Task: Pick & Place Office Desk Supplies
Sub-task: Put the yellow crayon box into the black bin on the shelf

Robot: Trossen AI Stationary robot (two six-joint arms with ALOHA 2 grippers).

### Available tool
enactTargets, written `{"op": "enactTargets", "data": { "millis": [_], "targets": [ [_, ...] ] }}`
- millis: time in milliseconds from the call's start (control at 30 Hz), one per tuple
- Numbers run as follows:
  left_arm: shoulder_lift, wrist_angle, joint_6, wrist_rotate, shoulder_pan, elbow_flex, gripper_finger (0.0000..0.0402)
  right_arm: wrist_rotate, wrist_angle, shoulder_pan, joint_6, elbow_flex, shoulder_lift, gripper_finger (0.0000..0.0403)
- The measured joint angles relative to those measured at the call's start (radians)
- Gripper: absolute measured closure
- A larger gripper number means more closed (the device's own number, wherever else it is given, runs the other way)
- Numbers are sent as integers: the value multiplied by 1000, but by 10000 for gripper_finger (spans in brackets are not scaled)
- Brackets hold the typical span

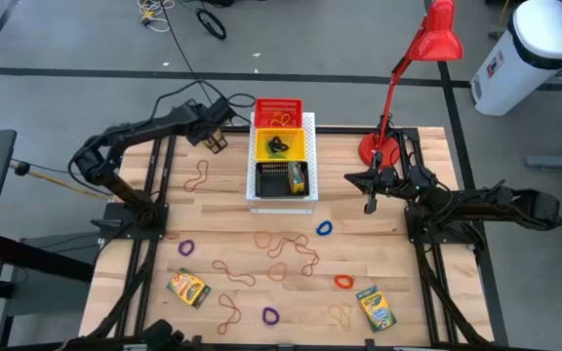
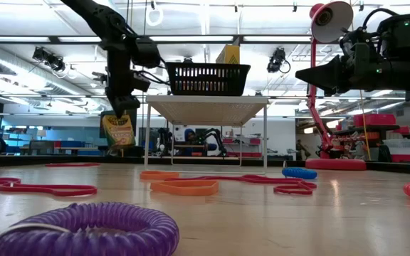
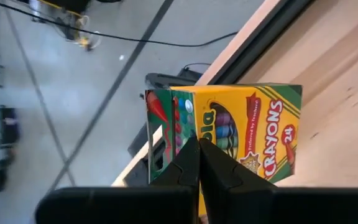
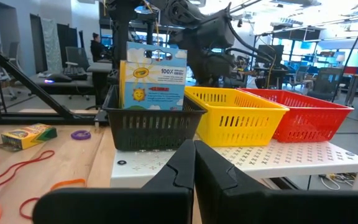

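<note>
The left wrist and low views show the left claw [image 3: 199,163] gripping a crayon box [image 3: 229,134].

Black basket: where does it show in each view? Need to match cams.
High view: black basket mid-table, near end of the basket row.
Low view: top centre, up on the shelf.
Left wrist view: not in it.
Right wrist view: left of centre, beside the yellow basket.
Shared landmark: white perforated stand under it.
</note>
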Motion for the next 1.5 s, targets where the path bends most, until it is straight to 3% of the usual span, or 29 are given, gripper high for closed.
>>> {"op": "enactTargets", "data": {
  "millis": [133,367,600,833,1167,1500],
  "targets": [
    [0,-72,-13,-92,-63,0,398,0,0,0,0,0,0,396],
    [-1,-247,-134,-134,-196,-1,398,0,0,0,0,0,0,396],
    [-56,-467,-364,-164,-355,-1,398,0,1,0,6,0,0,396],
    [-163,-594,-584,-149,-599,-1,399,1,3,5,8,0,0,396],
    [-198,-580,-705,-140,-1023,-1,399,4,23,55,8,0,0,396],
    [-145,-313,-726,-132,-1297,-1,399,3,27,129,91,0,0,396]
  ]
}}
